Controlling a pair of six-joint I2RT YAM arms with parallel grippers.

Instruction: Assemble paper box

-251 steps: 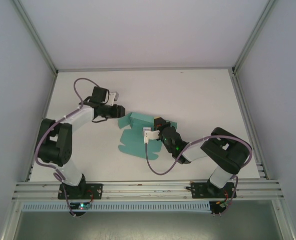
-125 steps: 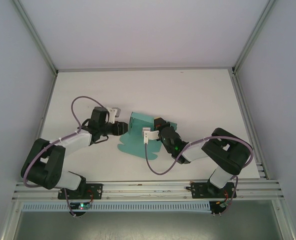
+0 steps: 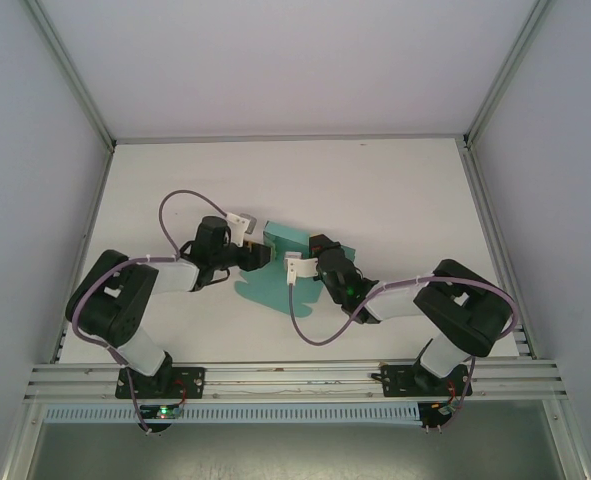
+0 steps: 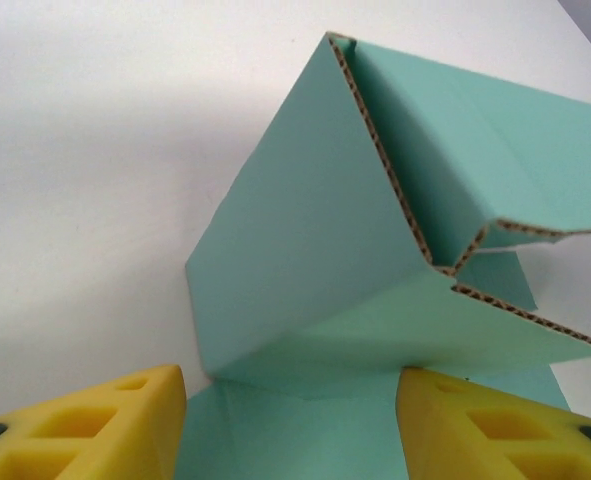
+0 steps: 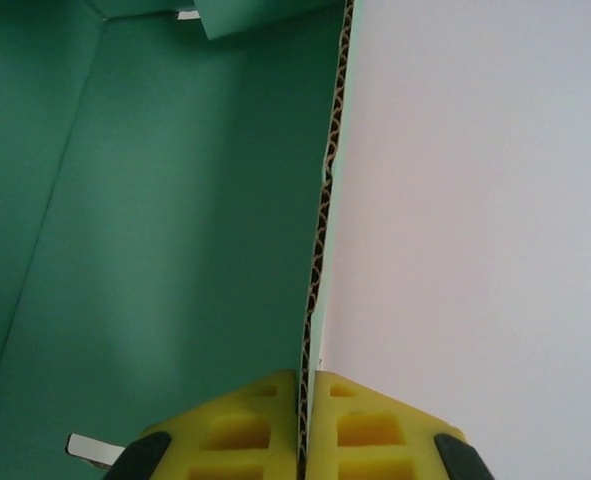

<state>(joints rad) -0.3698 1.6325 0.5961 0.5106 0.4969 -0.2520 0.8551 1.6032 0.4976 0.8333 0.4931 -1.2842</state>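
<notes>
While the right gripper (image 5: 305,395) pinches a raised wall of the box (image 3: 267,293) from its 3 o'clock side, the left gripper (image 4: 290,405) has swung in from 10 o'clock to the box's 9 o'clock edge, jaws spread wider than a second ago and facing a panel now folded upright; the walls are judged part-formed, with flaps yet to lock. The box lies just toward 6 o'clock of centre on a matte white table (image 3: 395,190), enclosed by pale walls and aluminium rails (image 3: 275,372)
</notes>
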